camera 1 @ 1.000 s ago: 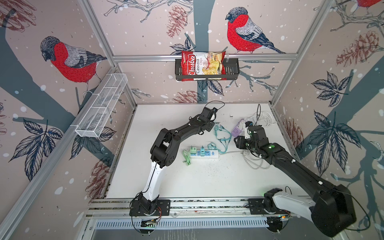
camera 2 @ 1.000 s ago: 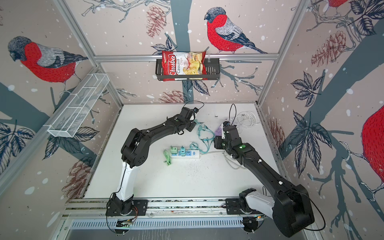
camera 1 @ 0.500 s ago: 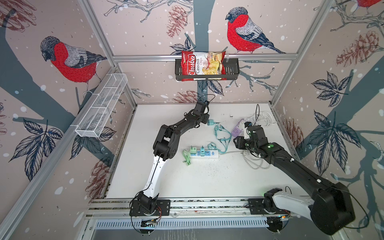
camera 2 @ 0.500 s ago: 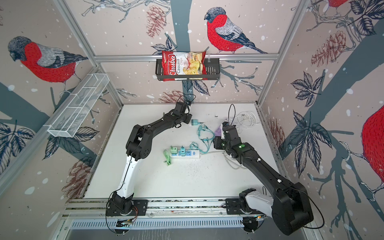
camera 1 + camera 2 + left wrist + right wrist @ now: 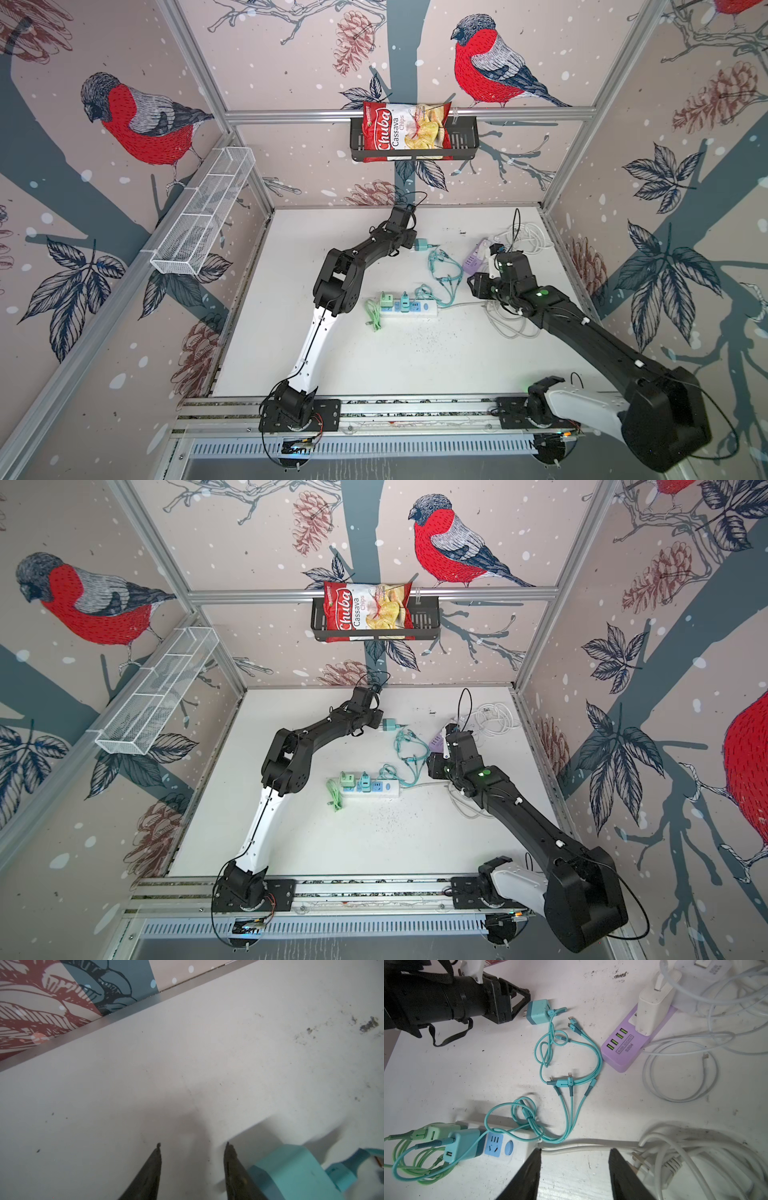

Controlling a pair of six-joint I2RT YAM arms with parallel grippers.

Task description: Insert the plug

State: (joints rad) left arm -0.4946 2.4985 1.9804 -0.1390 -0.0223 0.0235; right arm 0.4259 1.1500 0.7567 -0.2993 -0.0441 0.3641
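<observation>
- The teal plug [image 5: 538, 1012] lies on its side on the white table [image 5: 446, 1076], upper left of centre in the right wrist view, with its prongs turned toward the left gripper [image 5: 193, 1145]
- Left gripper: jaws partly apart with only bare table between them; in the left wrist view the plug sits at the lower right, outside one finger [image 5: 234, 1167] and just beside it, and whether they touch I cannot tell
- Right gripper [image 5: 575, 1150]: jaws apart and empty, poised at bottom centre of its view over the white lead [image 5: 591, 1144] of the power strip [image 5: 519, 1132]
- The free blue socket [image 5: 494, 1145] is at lower left of that view, close beside a teal charger [image 5: 465, 1145] and a green charger [image 5: 433, 1132] already seated
- Risk: closing from here would likely pinch air and knock the plug aside, since it lies outside the jaws
- Risk: with the prongs facing the gripper, a grasp may land on them and leave the plug badly turned for insertion
- Risk: the teal cable [image 5: 548, 1047] loops among other connectors in mid-frame, so lifting could snag or tug the plug askew
- Risk: the strip looks unheld, so pushing may slide it, and the neighbouring charger crowds the socket
</observation>
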